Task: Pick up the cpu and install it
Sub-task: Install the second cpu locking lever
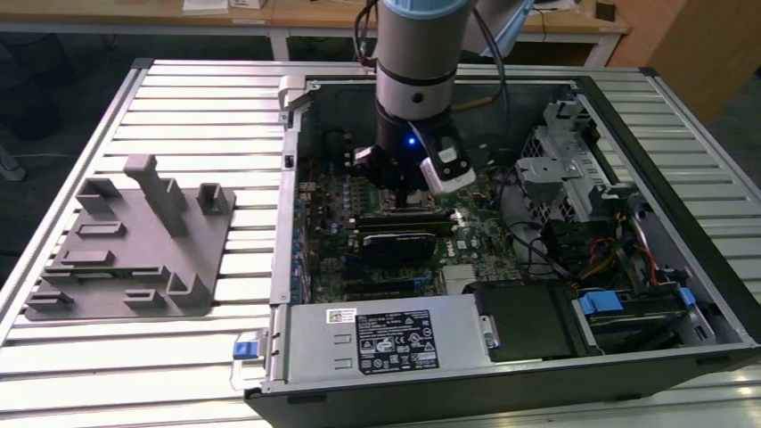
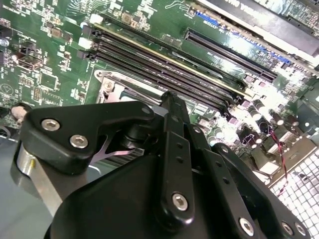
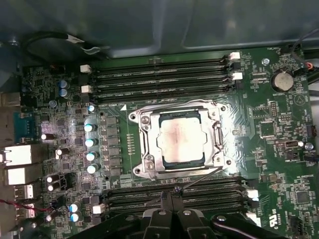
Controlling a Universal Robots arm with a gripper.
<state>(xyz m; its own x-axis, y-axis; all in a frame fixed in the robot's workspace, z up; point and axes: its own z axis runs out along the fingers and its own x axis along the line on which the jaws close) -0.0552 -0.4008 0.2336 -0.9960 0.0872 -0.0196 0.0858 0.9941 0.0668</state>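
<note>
**A:** Scanning the exterior view from its left: the grey fixture tray (image 1: 131, 245) sits on the slatted tabletop (image 1: 178, 116) with its slots bare as far as I can see. Just beside it toward that view's right is the open computer case (image 1: 476, 241), lying on its side so the motherboard (image 1: 356, 232) faces up, and the arm (image 1: 414, 71) reaches straight down into it.

**B:** So where's the cpu?

**A:** In the first wrist view the cpu (image 3: 179, 138) is lying flat inside the metal socket frame (image 3: 144, 144), silver top up, with memory slots (image 3: 164, 74) on either side of it. Looks seated to me, which would explain the bare tray.

**B:** And the end effector?

**A:** The end effector (image 3: 171, 199) hovers near the socket, above the memory slots, holding nothing that I can see. Its two tips look drawn together there, though honestly I can't tell for sure. The second wrist view mostly gives its black linkage (image 2: 174, 164) with the board behind. Probably parked vertical so the wrist camera looks square onto the socket.
</note>
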